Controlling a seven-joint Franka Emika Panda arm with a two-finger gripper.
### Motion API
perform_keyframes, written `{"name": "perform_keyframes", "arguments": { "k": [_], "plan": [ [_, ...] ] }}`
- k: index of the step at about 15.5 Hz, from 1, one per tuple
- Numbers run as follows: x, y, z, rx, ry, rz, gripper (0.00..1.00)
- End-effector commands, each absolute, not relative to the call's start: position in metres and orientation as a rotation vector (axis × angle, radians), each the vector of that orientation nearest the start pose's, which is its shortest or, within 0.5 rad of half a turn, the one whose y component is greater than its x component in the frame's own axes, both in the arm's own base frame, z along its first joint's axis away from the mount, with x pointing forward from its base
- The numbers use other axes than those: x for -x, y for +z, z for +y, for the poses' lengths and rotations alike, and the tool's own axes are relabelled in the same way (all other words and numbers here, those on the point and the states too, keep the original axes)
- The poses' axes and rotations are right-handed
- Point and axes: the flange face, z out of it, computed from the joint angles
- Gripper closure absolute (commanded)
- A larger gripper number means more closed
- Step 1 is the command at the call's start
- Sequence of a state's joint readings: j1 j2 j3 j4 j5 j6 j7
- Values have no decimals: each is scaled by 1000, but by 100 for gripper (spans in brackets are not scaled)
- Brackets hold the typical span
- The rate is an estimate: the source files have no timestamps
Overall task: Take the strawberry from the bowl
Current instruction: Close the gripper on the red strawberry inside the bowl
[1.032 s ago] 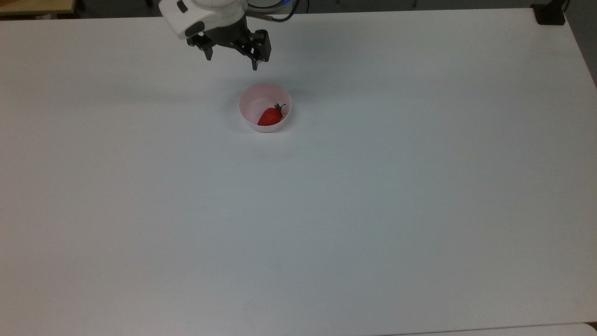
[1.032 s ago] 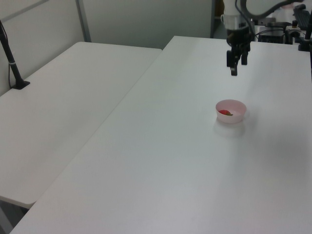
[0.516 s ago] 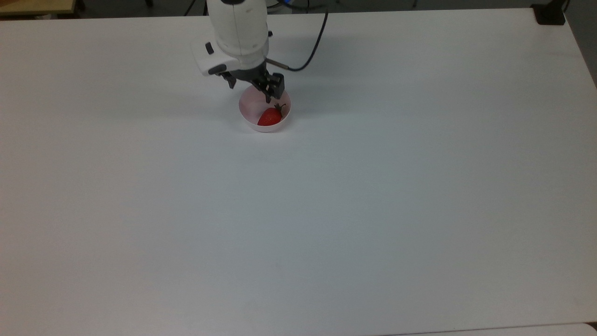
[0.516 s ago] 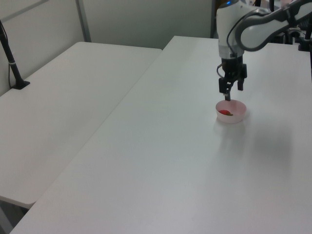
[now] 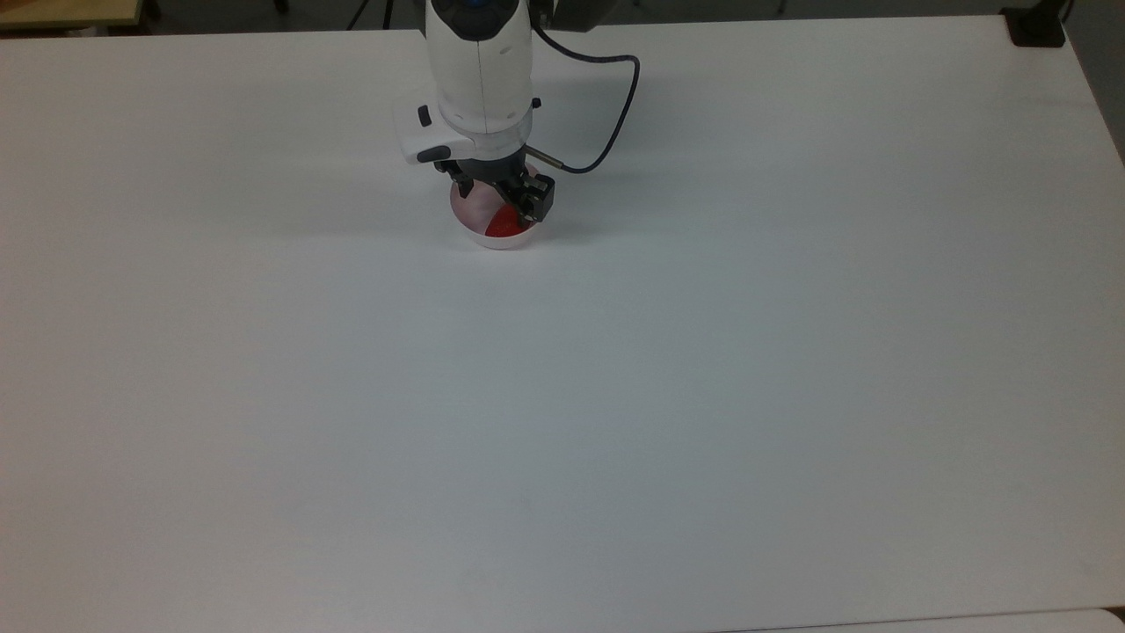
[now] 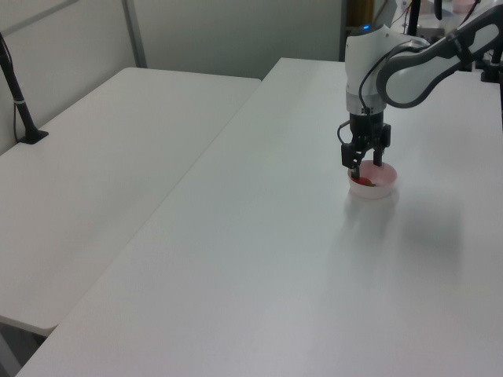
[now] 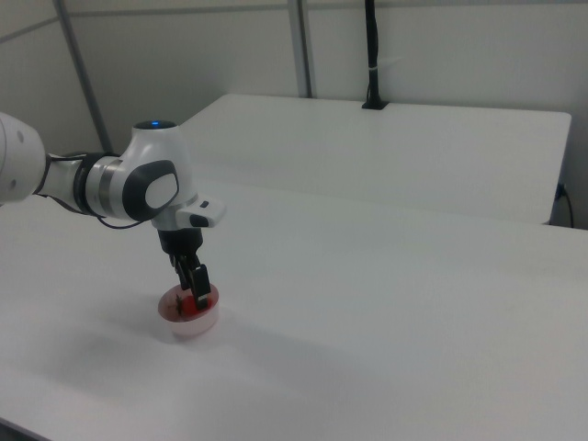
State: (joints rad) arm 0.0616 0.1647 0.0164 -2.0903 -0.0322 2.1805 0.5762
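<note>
1. The strawberry [image 5: 503,226] lies inside the bowl [image 5: 473,214], toward the bowl's near right side in the top view; only part of its red body shows there, the rest being covered by the end effector [image 5: 497,195].
2. The end effector sits directly over the bowl, with its fingers reaching down past the rim into the bowl on either side of the strawberry.
3. In the left view, the end effector [image 6: 365,166] has two dark fingers set apart, one near the left wall of the bowl [image 6: 383,188] and one further right, with the red of the strawberry [image 6: 364,182] low between them.
4. The fingers stand spread and do not clamp the fruit; whether either finger touches the strawberry cannot be told.
5. In the right view, the end effector [image 7: 194,284] dips into the bowl [image 7: 197,322], and the strawberry [image 7: 188,301] shows as a red patch right at the fingertips.
6. The bowl rests on the white tabletop [image 5: 615,396], toward the far edge in the top view and slightly left of the middle.
7. The arm [image 5: 479,61] comes in from the far edge in the top view, its white last link pointing almost straight down at the bowl.
8. A black cable [image 5: 615,123] loops off the wrist toward the top view's right.
9. In the right view, the arm [image 7: 119,188] reaches in from the right view's left, bending downward at the rounded joint so the wrist hangs vertically above the bowl.
</note>
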Motion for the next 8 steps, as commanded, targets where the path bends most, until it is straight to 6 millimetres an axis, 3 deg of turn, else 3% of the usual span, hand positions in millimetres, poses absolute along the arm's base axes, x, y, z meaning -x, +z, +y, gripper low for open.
{"name": "perform_keyframes", "arguments": {
  "k": [1,4,8],
  "plan": [
    [-557,326,58,3079,86,773,18],
    [-557,317,58,3083,94,773,22],
    [-558,311,58,3081,83,771,36]
  ]
}}
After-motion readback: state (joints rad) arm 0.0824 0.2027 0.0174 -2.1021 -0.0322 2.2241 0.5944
